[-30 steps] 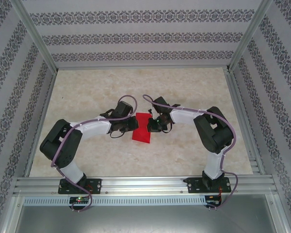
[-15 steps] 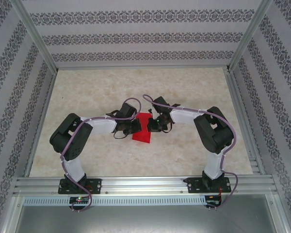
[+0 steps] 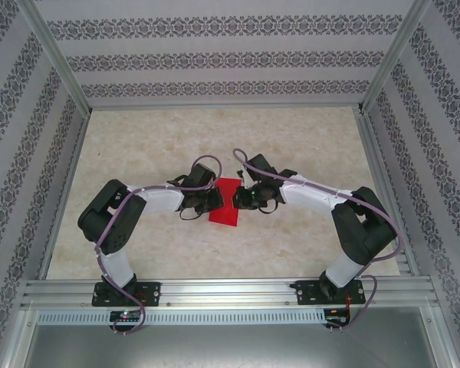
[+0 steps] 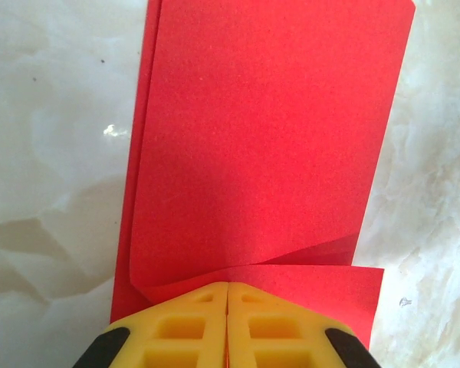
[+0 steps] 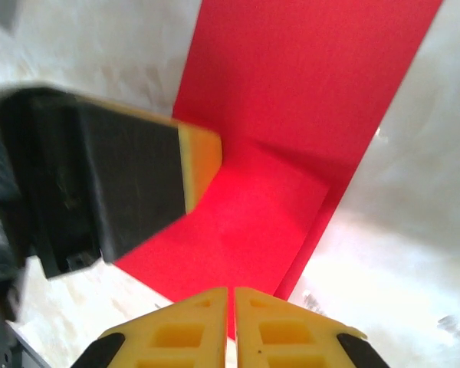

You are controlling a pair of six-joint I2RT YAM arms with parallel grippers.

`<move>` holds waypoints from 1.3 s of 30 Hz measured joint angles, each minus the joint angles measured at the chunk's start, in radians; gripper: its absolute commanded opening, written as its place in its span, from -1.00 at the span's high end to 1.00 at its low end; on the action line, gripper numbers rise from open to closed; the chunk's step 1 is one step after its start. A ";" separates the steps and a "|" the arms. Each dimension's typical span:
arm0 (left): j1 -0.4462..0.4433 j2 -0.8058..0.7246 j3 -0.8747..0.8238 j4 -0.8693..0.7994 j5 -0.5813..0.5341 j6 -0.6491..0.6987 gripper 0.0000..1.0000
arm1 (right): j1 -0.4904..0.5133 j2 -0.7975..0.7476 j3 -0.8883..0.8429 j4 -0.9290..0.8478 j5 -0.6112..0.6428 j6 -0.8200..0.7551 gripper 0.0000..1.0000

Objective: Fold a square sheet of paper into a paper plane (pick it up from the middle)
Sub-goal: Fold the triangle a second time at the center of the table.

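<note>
Left gripper (image 4: pixel 228 290): fingers together, pinching near edge of folded red sheet (image 4: pixel 268 138). Right gripper (image 5: pixel 231 293): likewise clamped on opposite edge. Sheet lies mid-table between both, on marbled tabletop (image 4: pixel 46 115). Risks: opposing pull tears paper or skews crease; thin edge slips free.

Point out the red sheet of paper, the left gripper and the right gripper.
red sheet of paper (image 3: pixel 225 211): top view, its uncovered middle.
left gripper (image 4: pixel 228 286): left wrist view, where its yellow fingertips meet.
right gripper (image 5: pixel 231 291): right wrist view, between its yellow fingertips.
</note>
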 measured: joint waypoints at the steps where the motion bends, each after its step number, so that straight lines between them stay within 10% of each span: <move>1: 0.000 0.000 -0.001 0.001 0.000 0.000 0.84 | 0.019 0.000 -0.011 0.000 0.003 0.013 0.78; 39: 0.000 -0.002 -0.008 0.012 -0.002 -0.034 0.86 | 0.090 0.141 0.010 0.002 0.050 0.074 0.81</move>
